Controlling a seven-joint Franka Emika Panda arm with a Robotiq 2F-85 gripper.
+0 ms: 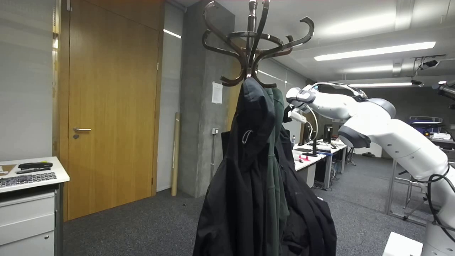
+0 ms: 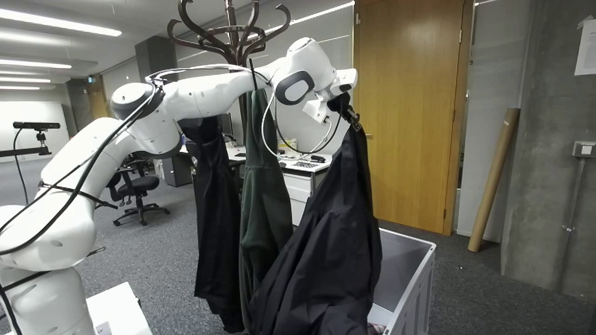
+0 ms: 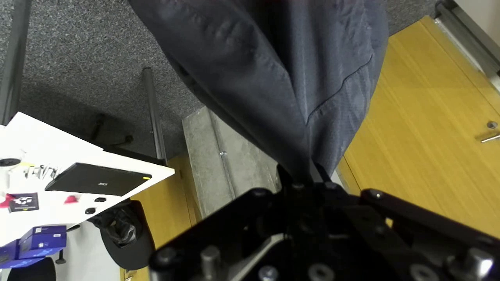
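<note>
I've got the gripper (image 3: 312,183) pinched tight on the black jacket (image 2: 328,242), which hangs from it beside the coat stand (image 2: 236,53), w/ the grey crate (image 2: 402,260) partly behind in an exterior view. I'd expect limp, soft, slightly slippery cloth, fairly heavy overall; best hold's a thick bunch, e.g. collar or seam. Pinch pt's buried in folds, maybe collar, can't be sure. Hem runs off the bottom of that view.

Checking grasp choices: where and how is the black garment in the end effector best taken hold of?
The black garment is probably best gripped at its gathered top, from above: cloth narrows there at the end effector, then hangs wide and loose below.
</note>
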